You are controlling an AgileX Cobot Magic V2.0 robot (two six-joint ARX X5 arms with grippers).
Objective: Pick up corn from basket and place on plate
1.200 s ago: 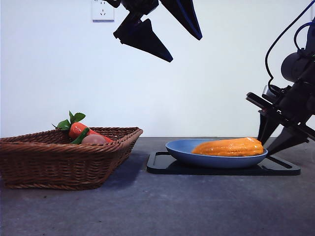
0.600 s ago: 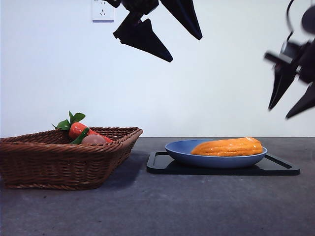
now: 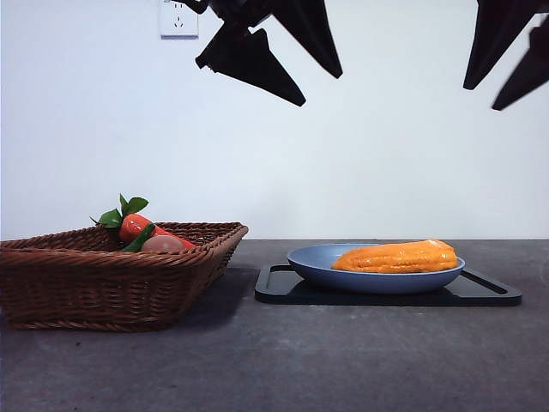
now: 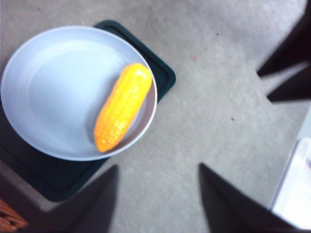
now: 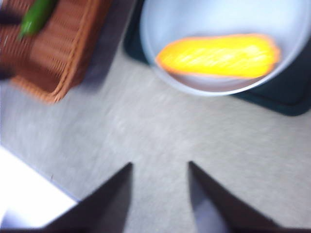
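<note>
The orange-yellow corn [image 3: 399, 257] lies on its side in the light-blue plate [image 3: 317, 262], toward the plate's right side. The left wrist view shows the corn [image 4: 122, 107] resting against the rim of the plate [image 4: 48, 82]. My right gripper [image 3: 482, 99] hangs open and empty high at the top right, above the plate's right end. In the blurred right wrist view, the corn [image 5: 218, 55] is well below the open gripper [image 5: 160, 163]. My left gripper [image 3: 319, 89] waits open and empty high at top centre. The brown wicker basket [image 3: 111, 275] stands at the left.
A flat black tray [image 3: 283, 287] lies under the plate. In the basket are a red-orange carrot with green leaves [image 3: 137, 227] and a pinkish round item [image 3: 163, 244]. A green vegetable [image 5: 36, 17] also lies there. Bare grey tabletop separates basket and tray.
The right gripper has risen from beside the plate's right rim to the top right corner, leaving the corn lying in the plate. The left gripper barely moved.
</note>
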